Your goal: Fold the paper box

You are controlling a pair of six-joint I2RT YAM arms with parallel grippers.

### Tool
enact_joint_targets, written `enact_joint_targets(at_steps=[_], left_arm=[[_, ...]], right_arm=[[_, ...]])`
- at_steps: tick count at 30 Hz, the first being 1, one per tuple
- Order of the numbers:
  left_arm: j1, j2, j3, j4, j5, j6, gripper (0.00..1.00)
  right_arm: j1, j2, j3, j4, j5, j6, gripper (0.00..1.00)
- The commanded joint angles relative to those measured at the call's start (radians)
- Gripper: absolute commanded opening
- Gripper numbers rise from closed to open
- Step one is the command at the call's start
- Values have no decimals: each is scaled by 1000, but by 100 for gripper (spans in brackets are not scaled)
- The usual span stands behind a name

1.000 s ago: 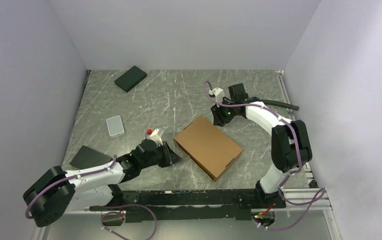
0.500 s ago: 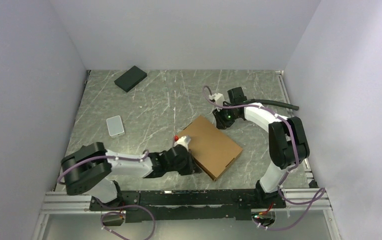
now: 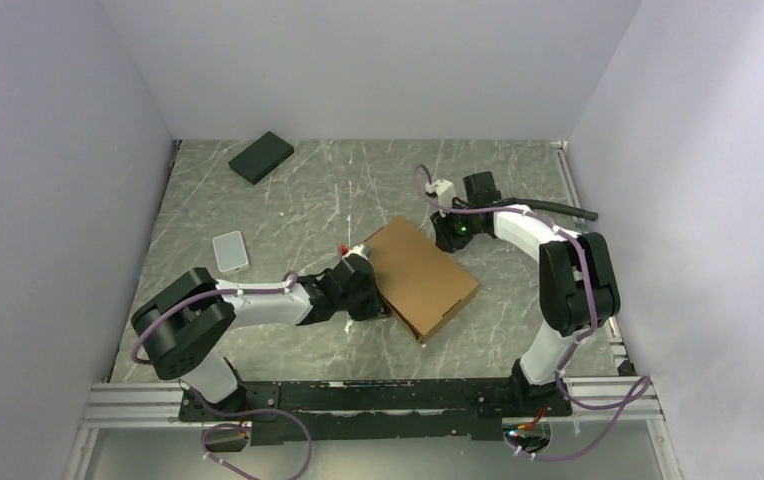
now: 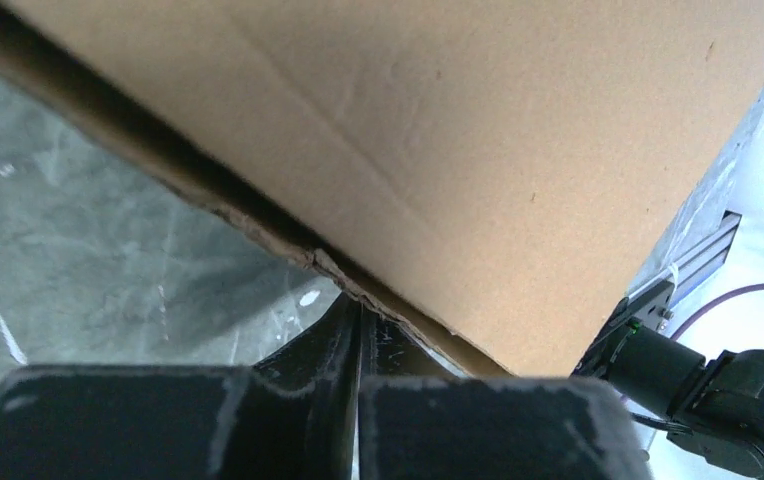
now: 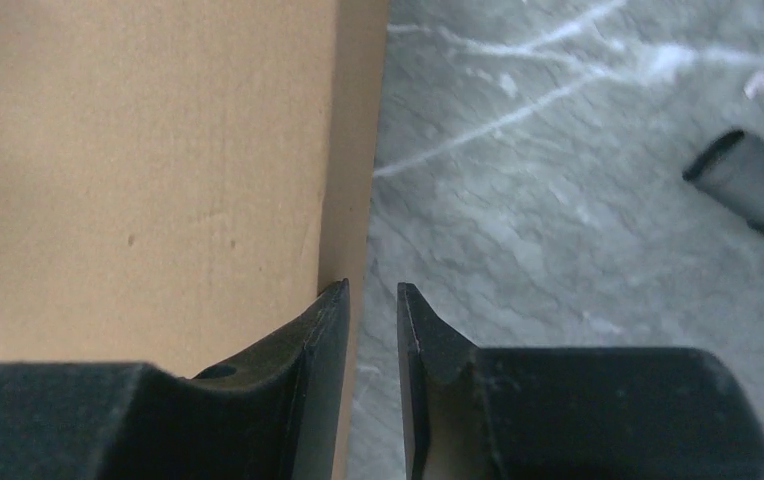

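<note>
The paper box (image 3: 423,280) is a flat brown cardboard box lying closed on the marble table, turned at an angle. My left gripper (image 3: 366,292) is shut and low on the table, its fingertips (image 4: 358,312) pressed against and just under the box's left edge (image 4: 438,130). My right gripper (image 3: 448,234) hovers at the box's far corner. Its fingers stand a narrow gap apart (image 5: 371,292) with nothing between them, right over the box's edge (image 5: 353,150).
A black rectangular pad (image 3: 261,157) lies at the far left. A small pale grey pad (image 3: 230,251) lies left of the box. A black hose (image 3: 563,208) lies along the right side and also shows in the right wrist view (image 5: 748,185).
My left arm moved a little right to the box's left edge. The box turned a little and shifted away from me. My right gripper stayed at the far corner.
</note>
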Motion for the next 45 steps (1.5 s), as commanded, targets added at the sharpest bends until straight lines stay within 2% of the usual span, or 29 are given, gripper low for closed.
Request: enact_joint_targets(at_steps=[1, 4, 8, 12, 15, 22, 30, 35, 41, 45], left_arm=[[15, -64, 2, 85, 15, 70, 10], [-10, -134, -82, 121, 52, 55, 12], [-138, -182, -142, 117, -5, 4, 14], [-254, -111, -121, 116, -56, -93, 15], [-296, -35, -40, 28, -118, -156, 14], [-308, 111, 213, -242, -228, -229, 8], [-247, 161, 380, -296, -320, -266, 4], [-187, 165, 346, -169, -235, -308, 4], [-187, 119, 324, -187, -178, -203, 6], [-188, 34, 229, -143, -142, -107, 10]], right_arm=[[-72, -81, -27, -30, -99, 66, 29], [-83, -87, -30, -33, -105, 62, 29], [-82, -55, -22, -51, -101, 50, 29], [-81, -30, -16, -66, -81, 36, 29], [-82, -31, -21, -62, -67, 35, 29], [-79, -15, -25, -65, -75, 37, 29], [-58, 10, -25, -71, -167, 76, 29], [-59, 12, -31, -53, -176, 109, 29], [-106, -30, -24, -38, -140, 116, 34], [-155, -126, -33, -39, -149, 59, 48]])
